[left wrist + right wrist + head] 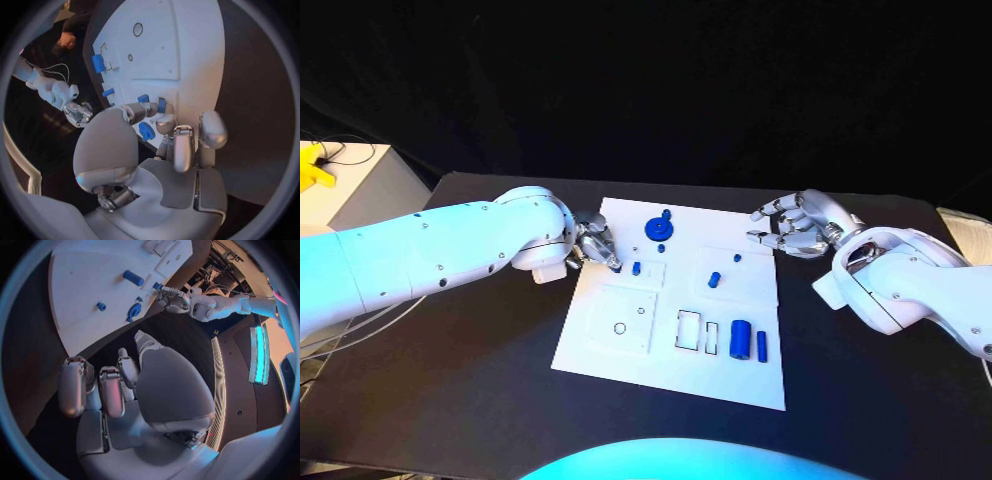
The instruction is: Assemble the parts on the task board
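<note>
The white board point(625, 350) lies in the middle of the black tabletop point(444, 400), a little askew. The left hand point(596, 243) is down at the board's left edge, its fingers bunched toward a small blue piece point(636, 267) standing in a square recess there; from where I stand I cannot tell whether the fingertips actually pinch anything, and the wrist camera shows the fingers point(181, 150) curled close over the blue bits without settling it either. The right hand point(798, 225) hovers off the board's far right corner, above the tabletop, fingers loosely curled and apart, with nothing in them.

On the board, a round blue disc with a knob point(659, 229) sits near the far edge. Another small blue piece point(714, 279) stands near the middle, with a tiny one point(736, 259) just beyond it. Toward the near right, a blue cylinder point(741, 339) and a thin blue bar point(762, 345) lie side by side, next to two dark-outlined rectangular slots point(689, 330).
</note>
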Motion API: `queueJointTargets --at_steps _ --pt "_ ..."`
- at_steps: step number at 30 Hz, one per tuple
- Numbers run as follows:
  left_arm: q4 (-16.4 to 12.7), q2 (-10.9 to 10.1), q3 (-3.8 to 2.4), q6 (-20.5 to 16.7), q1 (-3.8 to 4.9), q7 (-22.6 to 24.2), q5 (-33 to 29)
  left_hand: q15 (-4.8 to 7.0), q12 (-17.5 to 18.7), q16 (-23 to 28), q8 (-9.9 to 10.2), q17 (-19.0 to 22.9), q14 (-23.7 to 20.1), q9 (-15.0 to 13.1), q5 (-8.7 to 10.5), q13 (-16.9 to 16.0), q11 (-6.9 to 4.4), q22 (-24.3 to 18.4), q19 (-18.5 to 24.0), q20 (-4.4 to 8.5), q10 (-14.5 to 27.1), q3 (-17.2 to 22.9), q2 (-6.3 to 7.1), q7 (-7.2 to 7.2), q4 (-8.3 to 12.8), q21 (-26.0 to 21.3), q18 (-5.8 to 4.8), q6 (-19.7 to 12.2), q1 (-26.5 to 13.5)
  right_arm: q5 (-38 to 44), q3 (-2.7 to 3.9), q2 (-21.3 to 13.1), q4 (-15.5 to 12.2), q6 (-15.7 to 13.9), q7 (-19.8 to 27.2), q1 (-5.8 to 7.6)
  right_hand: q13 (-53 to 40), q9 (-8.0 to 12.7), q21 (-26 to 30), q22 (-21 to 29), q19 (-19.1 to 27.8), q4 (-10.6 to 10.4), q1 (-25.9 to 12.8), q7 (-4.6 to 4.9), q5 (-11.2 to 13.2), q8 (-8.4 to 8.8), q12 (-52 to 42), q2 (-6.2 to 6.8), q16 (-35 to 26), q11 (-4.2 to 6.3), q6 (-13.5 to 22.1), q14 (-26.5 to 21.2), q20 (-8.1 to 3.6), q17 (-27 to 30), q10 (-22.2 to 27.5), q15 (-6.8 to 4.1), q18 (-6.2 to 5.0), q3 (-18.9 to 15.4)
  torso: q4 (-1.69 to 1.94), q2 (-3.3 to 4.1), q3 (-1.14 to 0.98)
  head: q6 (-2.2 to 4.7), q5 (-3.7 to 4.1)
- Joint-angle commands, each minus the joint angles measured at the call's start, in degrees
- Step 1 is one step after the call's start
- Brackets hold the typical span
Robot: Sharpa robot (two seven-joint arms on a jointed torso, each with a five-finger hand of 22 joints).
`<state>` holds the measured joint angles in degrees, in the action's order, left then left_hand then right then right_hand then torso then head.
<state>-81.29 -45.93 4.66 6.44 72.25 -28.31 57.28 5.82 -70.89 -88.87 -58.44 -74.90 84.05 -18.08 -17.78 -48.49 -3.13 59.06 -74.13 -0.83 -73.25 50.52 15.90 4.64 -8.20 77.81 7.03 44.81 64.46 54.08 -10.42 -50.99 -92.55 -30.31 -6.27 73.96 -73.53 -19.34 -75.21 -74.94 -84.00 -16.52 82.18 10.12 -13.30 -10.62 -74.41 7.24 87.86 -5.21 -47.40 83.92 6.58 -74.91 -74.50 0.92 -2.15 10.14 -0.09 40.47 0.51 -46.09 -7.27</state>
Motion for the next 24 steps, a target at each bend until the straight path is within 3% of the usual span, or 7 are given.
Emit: queueJointTargets --at_steps 1,24 --pt "-0.06 0.10 0.16 2.47 -0.22 -0.70 0.40 0.37 -0.25 -0.32 -0.37 -12.75 5.30 -26.65 -0.26 0.00 -0.28 0.02 0.07 0.40 -0.10 3.66 -0.95 -4.28 3.95 0.14 -0.99 4.62 0.21 0.33 0.01 -0.06 -0.10 0.61 0.27 -0.04 0.06 0.09 0.21 -4.98 -0.04 -0.03 -0.48 0.08 -0.35 -0.12 -0.13 -0.06 -0.19 -0.01 -0.37 4.88 -0.12 -10.76 -0.02 -0.20 -1.18 0.33 0.00 -0.02 0.00 -0.05 0.01" --pt "1.14 1.75 0.20 4.82 -0.43 -1.10 0.52 0.50 -0.09 -0.45 -0.83 -13.15 5.41 -27.45 0.21 0.04 -0.41 0.06 0.05 0.59 -0.42 2.92 -2.32 -4.48 3.52 0.10 -1.03 4.90 -0.82 0.36 0.01 -0.23 -0.21 0.56 0.27 -0.04 0.14 0.14 0.32 -4.94 -0.02 0.03 -0.62 0.07 -0.45 -0.11 -0.14 0.07 -0.23 0.00 -0.38 4.87 -0.12 -10.70 0.04 -0.20 -1.19 0.60 -0.04 0.01 -0.10 -0.45 0.30"
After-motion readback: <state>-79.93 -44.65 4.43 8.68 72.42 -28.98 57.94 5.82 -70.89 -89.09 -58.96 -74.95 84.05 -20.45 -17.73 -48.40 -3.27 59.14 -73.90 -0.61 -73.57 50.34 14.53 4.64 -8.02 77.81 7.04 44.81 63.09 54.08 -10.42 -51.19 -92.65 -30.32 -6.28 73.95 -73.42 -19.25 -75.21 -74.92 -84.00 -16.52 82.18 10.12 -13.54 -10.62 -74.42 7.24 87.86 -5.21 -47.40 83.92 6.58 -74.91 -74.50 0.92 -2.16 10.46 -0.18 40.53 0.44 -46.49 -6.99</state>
